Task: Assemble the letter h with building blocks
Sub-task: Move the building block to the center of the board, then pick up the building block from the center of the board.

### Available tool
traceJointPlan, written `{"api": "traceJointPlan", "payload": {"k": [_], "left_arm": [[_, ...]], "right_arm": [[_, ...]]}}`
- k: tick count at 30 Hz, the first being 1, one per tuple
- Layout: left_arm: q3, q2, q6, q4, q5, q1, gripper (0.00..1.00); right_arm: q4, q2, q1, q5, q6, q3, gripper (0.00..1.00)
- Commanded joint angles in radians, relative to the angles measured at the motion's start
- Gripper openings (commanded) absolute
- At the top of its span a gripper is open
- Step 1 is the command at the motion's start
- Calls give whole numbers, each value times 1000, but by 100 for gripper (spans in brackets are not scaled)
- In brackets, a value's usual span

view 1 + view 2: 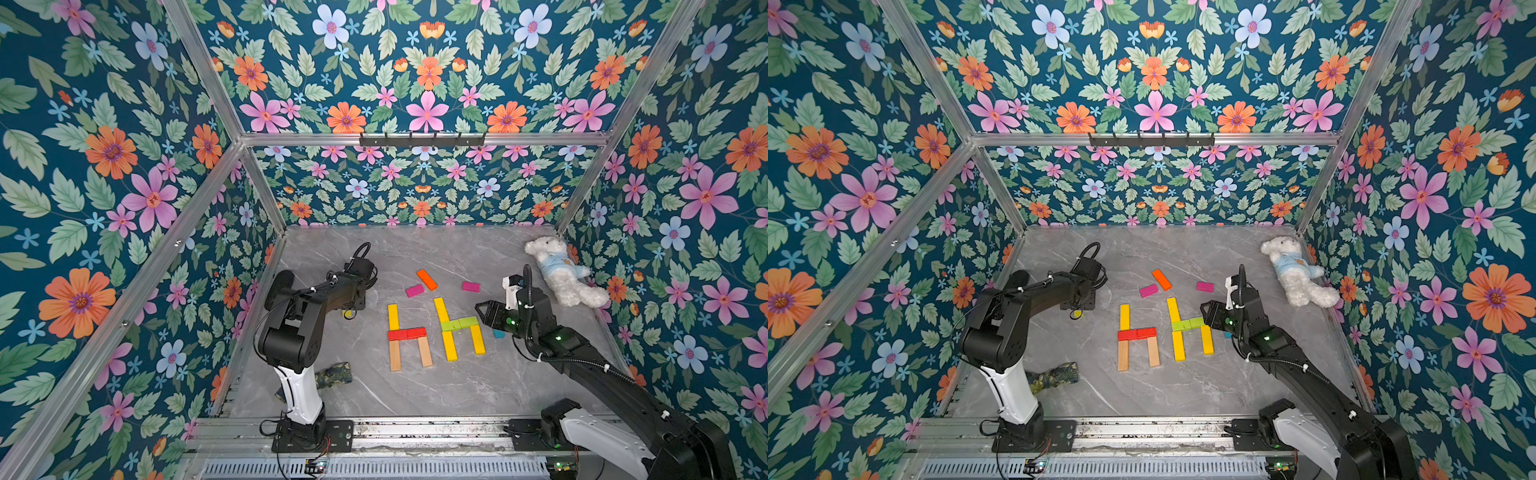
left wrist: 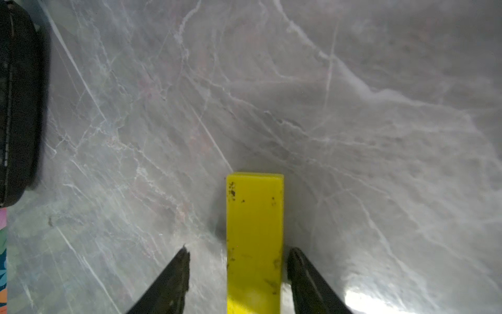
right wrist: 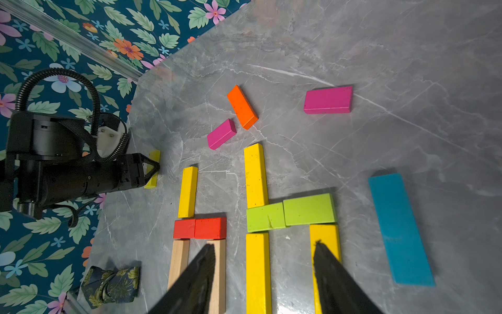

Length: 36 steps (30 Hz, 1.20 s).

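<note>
Yellow block [image 2: 255,212]: flat on tabletop [image 2: 380,122], left of red-barred h [image 1: 407,333] and lime-barred h [image 1: 459,323]. Left jaws: half open astride it, no grip. Right jaws: open, empty. Step: likely grasping; next, an even close on its long sides

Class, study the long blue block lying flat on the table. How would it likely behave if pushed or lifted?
The blue block looks like rigid painted wood, so probably stiff. Flat and thin, it should slide, not roll or tip. The polished table may let it skid.
</note>
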Motion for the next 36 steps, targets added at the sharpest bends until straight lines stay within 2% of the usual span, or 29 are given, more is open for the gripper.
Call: {"api": "traceJointPlan", "payload": {"k": [1, 5, 7, 9, 13, 17, 19, 22, 25, 32, 36], "left_arm": [[16, -22, 26, -29, -2, -1, 66], [61, -46, 5, -62, 1, -1, 65], [65, -122, -27, -29, 64, -3, 67], [63, -203, -77, 29, 133, -19, 74], [75, -318, -157, 120, 190, -105, 84], [-3, -406, -220, 266, 245, -179, 92], [-10, -403, -207, 316, 267, -224, 96], [25, -336, -224, 278, 275, -266, 97], [-18, -332, -248, 319, 300, -288, 97], [-170, -533, -254, 361, 266, -336, 99], [-226, -658, -246, 329, 273, -341, 99]], "right_arm": [[15, -6, 1, 0, -3, 0, 61], [12, -9, 1, 7, -5, -2, 61], [15, -6, 1, 8, -5, -3, 61], [17, 3, 1, 8, -6, -2, 61], [22, 36, 0, 6, -15, 6, 61], [16, 110, 1, 7, -24, 35, 62], [-22, 150, 1, 62, -6, 64, 62], [-92, 248, -4, 140, 31, 144, 68], [-110, 402, -20, 150, 31, 259, 74], [-191, 783, -73, 131, -45, 569, 78], [-242, 943, -80, 145, -40, 707, 79]]}}
